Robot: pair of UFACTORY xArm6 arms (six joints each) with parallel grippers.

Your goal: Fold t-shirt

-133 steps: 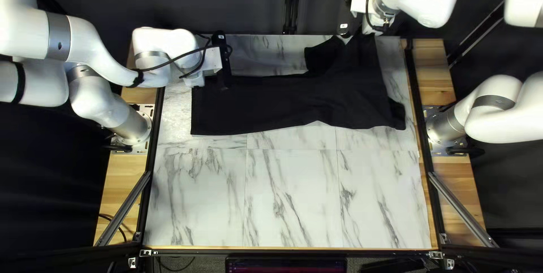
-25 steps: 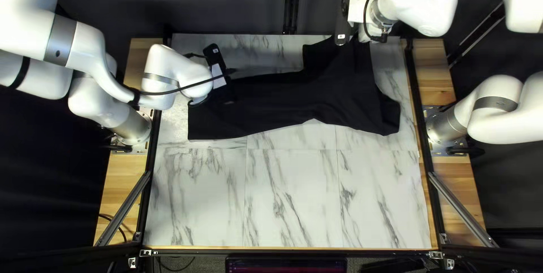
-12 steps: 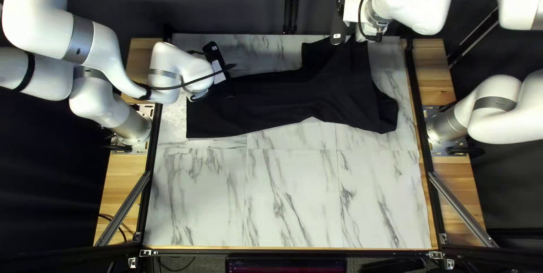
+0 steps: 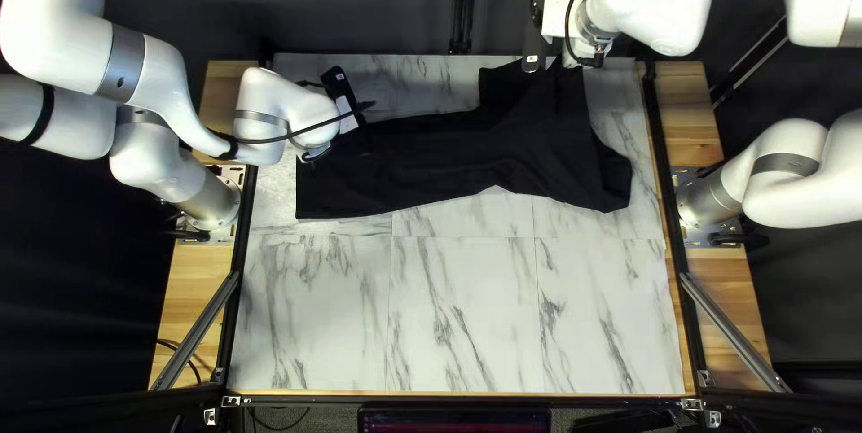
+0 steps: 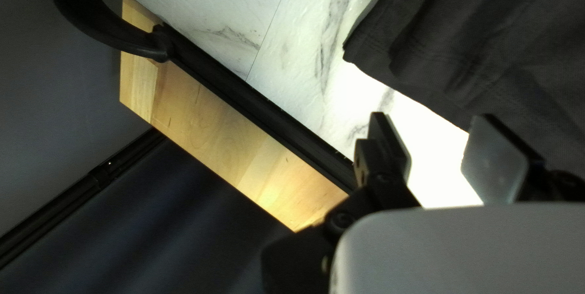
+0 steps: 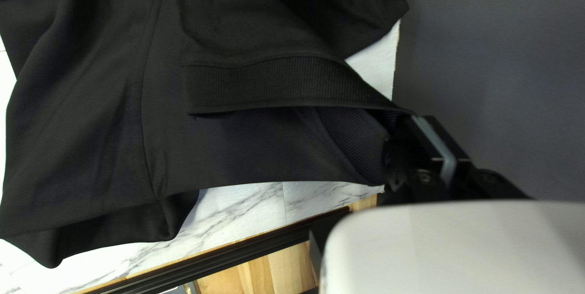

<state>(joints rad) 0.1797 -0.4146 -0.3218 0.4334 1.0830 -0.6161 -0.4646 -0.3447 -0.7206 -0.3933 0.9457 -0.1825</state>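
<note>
My left gripper (image 4: 348,117) is hovering over the t-shirt's end at the left of the top left view. In its own wrist view the left gripper (image 5: 434,129) is standing wide open, its two fingers well apart and holding nothing, with brightly lit marble showing between them. The shirt's hem is lying ahead of them and beyond one finger, while the table's black rail (image 5: 262,108) and a strip of pale wood (image 5: 231,148) are running past on the other finger's side.

My right gripper (image 4: 556,20) is working at the table's far edge, toward the right of the top left view. Seen from its wrist, the right gripper (image 6: 414,124) is closing its fingers on the black t-shirt (image 6: 91,117), pinching it by the end of a ribbed band (image 6: 256,84). The cloth is stretching away from the fingertips, and the band's other side is curving in just beneath, beside the grip.

The t-shirt is lying lengthwise across the far part of the marble-patterned table (image 4: 458,307), its near edge bending in slightly around the middle. At the right of the top left view it is broadening and reaching up to the far edge, where the dark curtain (image 4: 359,2) is hanging behind.
</note>
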